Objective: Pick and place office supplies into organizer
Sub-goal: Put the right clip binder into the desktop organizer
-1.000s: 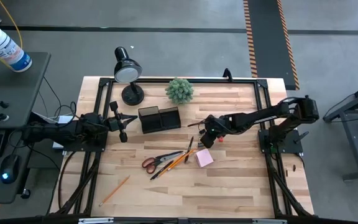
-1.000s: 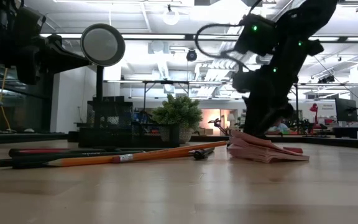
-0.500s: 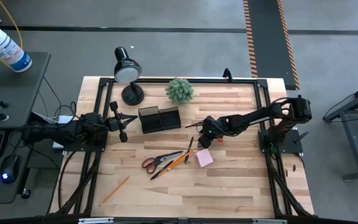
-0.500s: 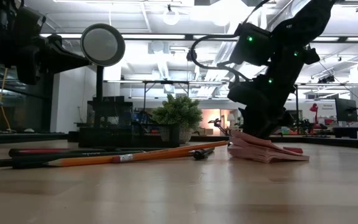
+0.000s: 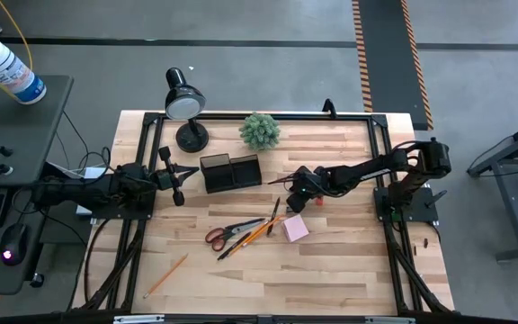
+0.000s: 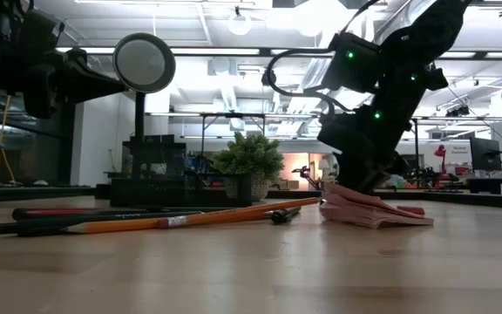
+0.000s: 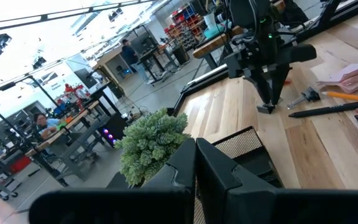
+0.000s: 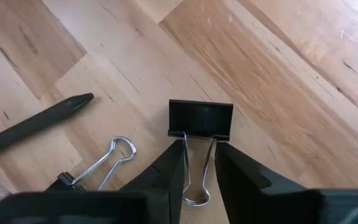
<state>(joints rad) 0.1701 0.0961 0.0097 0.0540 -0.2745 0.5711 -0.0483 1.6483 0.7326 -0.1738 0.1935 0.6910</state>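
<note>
My right gripper (image 5: 297, 202) points down at the table between the organizer (image 5: 231, 172) and the pale pink notepad (image 5: 295, 228), closing on a small black binder clip (image 8: 201, 119). A second clip (image 8: 98, 165) and a black pen (image 8: 36, 124) lie flat beside it. Orange-handled scissors (image 5: 226, 233) and pencils (image 5: 257, 230) lie near the table's middle, and one pencil (image 5: 166, 274) lies toward the near left. My left gripper (image 5: 176, 175) hovers shut, left of the organizer, touching nothing. My right gripper is closing on the binder clip's wire handles (image 8: 196, 180) with its two fingers (image 8: 166, 177), coming from above and pointing down. The fingers lie along the handles. The clip's black body (image 8: 201, 119) lies on the wood just beyond the fingertips.
A black desk lamp (image 5: 185, 106) and a green potted plant (image 5: 260, 130) stand at the far edge behind the organizer. A small red piece (image 5: 318, 200) lies right of my right gripper. Black frame rails run along the table's left and right sides. Bare wood lies toward the near edge.
My right gripper has moved slightly toward the table's left and come down toward the table beside the notepad, then held still. My left arm has kept still.
</note>
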